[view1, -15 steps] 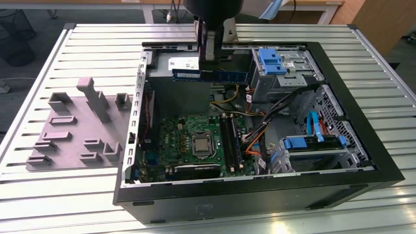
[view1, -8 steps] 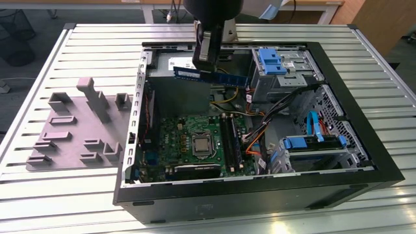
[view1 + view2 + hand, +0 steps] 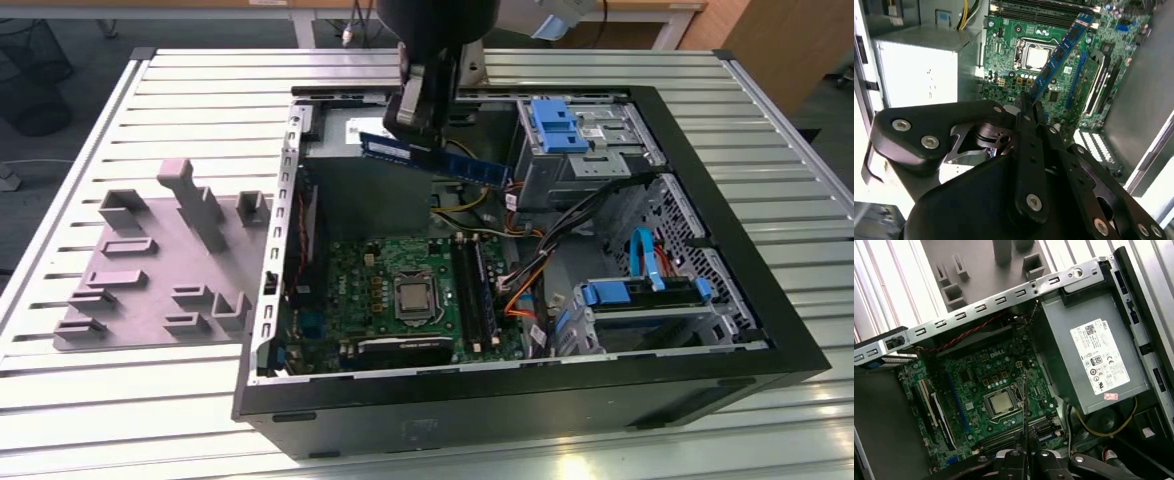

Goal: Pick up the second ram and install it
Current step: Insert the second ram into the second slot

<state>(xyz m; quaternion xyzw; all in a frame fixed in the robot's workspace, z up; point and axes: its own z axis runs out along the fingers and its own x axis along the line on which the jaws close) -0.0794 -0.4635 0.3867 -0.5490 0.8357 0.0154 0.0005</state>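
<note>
Second ram (image 3: 434,157) in end effector (image 3: 407,125) above open computer case (image 3: 721,330).

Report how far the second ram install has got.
Done: the second ram is picked up; the tool is shut on the middle, and the stick hangs in the air above the open computer case. In hand: carrying it over the motherboard. Left: seating it; it touches no slot yet. In the exterior view one stick already seems to stand in the slots.

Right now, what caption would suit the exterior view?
Claw holding the second ram in the air above the open computer case.
</note>
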